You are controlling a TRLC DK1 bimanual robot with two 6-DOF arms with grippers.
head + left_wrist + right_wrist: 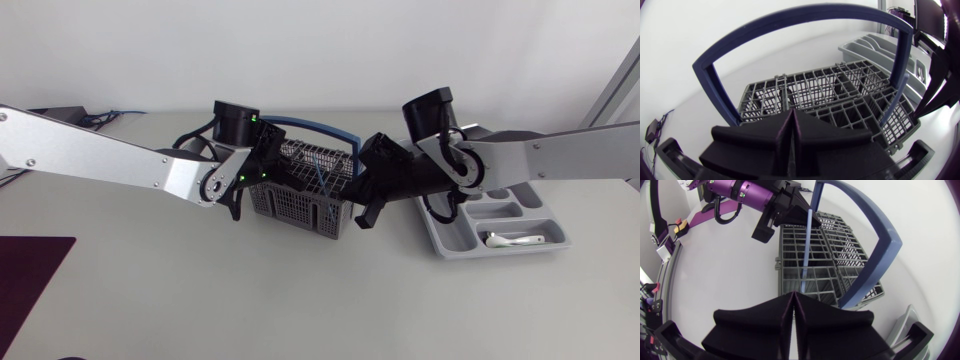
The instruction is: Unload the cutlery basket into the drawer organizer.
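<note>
— Standing on end in the cutlery basket (290,207), mid-worktop (300,300), is one slim blue utensil (806,240). How will it handle?
— Light and stiff, I judge, probably plastic. The shaft is smooth and narrow, so it may swivel in a pinch. Its working end sits down in the mesh, so I cannot tell what kind it is.
— Where to take hold?
— On the shaft above the grid, close under its upper end. Then lift straight up, minding the blue handle (790,15) arching overhead.
— And the jaws?
— The left jaws and the right jaws are each pressed together with nothing between them. Both wrist views show that plainly. They hang at opposite ends of the basket, and whichever goes in must spread first.
— What does the head view add?
— The drawer organizer (508,212) just beside the basket, under the right arm (560,150), with a white spoon (515,239) lying in one compartment. The left arm (110,155) comes in at the basket's other end.
— And the wrist views?
— The right wrist view shows the utensil near one foot of the handle, closer to the right jaws. The left wrist view looks into the other compartments, which appear empty, with the organizer beyond.
</note>
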